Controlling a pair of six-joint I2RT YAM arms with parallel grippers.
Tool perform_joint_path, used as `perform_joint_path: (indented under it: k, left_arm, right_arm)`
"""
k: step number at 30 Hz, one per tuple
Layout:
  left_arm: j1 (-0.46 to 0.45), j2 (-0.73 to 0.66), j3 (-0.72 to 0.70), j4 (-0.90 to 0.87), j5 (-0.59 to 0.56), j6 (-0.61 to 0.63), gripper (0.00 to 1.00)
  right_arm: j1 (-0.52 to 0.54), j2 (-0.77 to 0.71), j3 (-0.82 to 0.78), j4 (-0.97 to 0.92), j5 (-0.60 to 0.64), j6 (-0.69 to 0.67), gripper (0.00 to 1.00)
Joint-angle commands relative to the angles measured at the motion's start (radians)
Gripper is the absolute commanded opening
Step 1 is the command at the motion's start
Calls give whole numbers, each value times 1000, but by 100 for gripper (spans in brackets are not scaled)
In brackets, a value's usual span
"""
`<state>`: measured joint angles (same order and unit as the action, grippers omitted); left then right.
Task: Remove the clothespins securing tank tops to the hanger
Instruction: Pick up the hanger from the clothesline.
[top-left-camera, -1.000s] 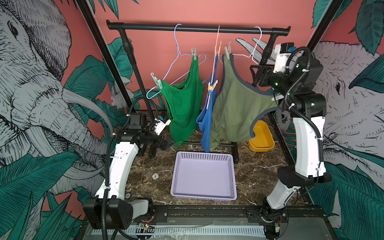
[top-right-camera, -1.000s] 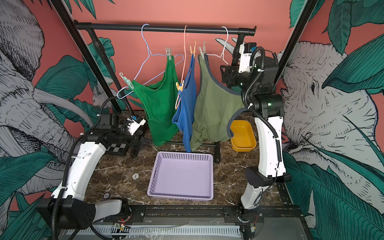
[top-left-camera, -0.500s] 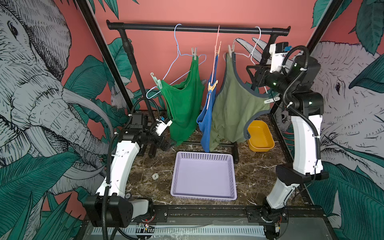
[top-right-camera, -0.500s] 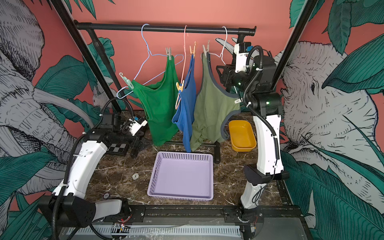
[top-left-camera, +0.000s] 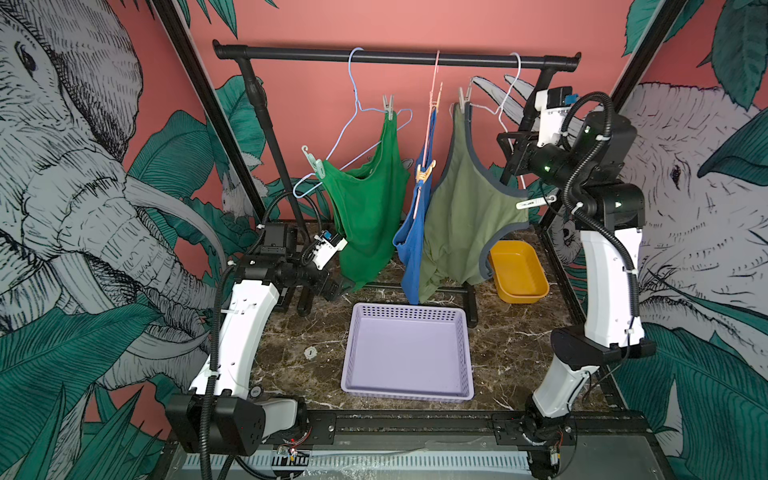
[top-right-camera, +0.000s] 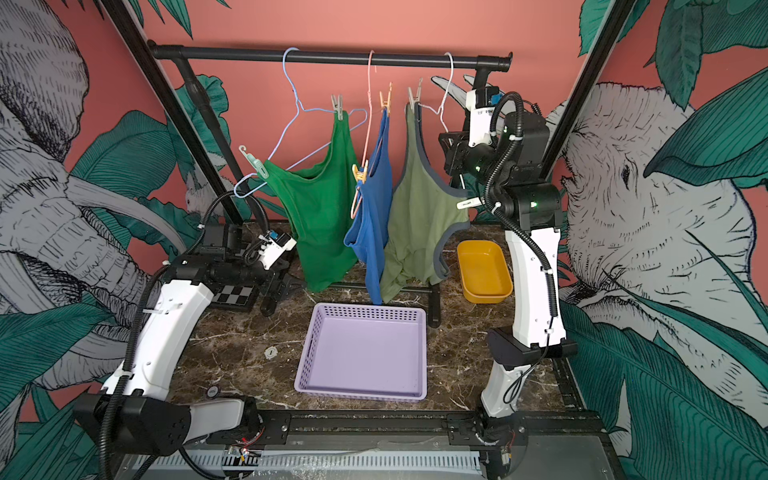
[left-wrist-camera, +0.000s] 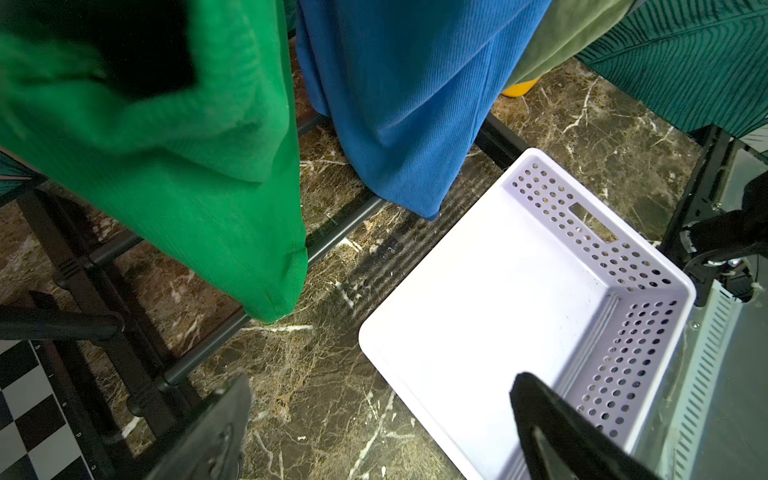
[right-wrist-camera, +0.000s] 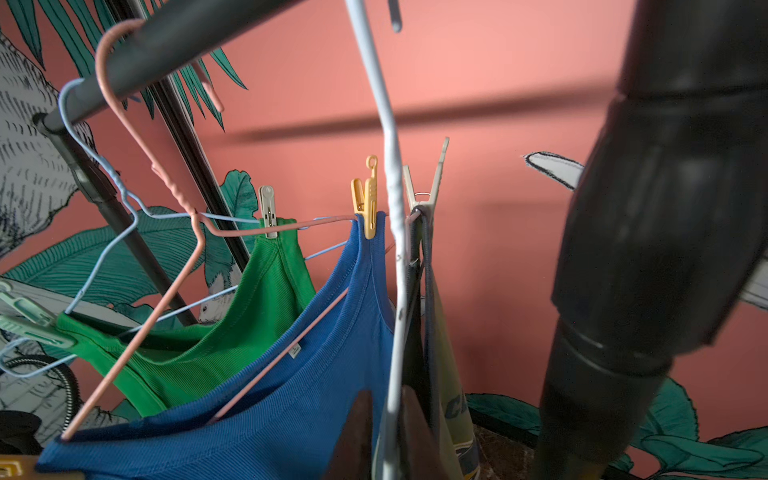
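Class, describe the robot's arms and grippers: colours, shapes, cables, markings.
Both the left arm and right arm have white moulded shells, black joints and black ribbed cable hoses with white ties. Each wrist carries a white camera block. The left gripper has black fingers, the right gripper dark ones.

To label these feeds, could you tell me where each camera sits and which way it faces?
Top views: high in front, looking down and back at the rail, green tank top and lilac basket; left arm and right arm show.
Left wrist: low on the left arm, looking down at basket and marble table; open left gripper shows.
Right wrist: high beside the rail, facing the clothespins; right gripper, shut on the white hanger, shows.
Shared: every view shows the green tank top.
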<state>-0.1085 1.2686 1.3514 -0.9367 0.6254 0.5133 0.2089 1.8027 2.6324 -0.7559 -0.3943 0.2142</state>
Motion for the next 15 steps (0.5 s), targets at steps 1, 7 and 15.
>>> perform_joint_path:
  k: [1,7,15]
  left_arm:
    - [-8,-11,29,-33,4,18,99]
    - [-13,-14,23,-36,-4,12,99]
    - [-14,-16,18,-24,-17,-2,99]
  right_arm:
    - [-2,-2,17,25,11,-12,8]
    - [-2,-16,4,86,37,-9,0]
    - [-2,-54,-35,235,50,30,0]
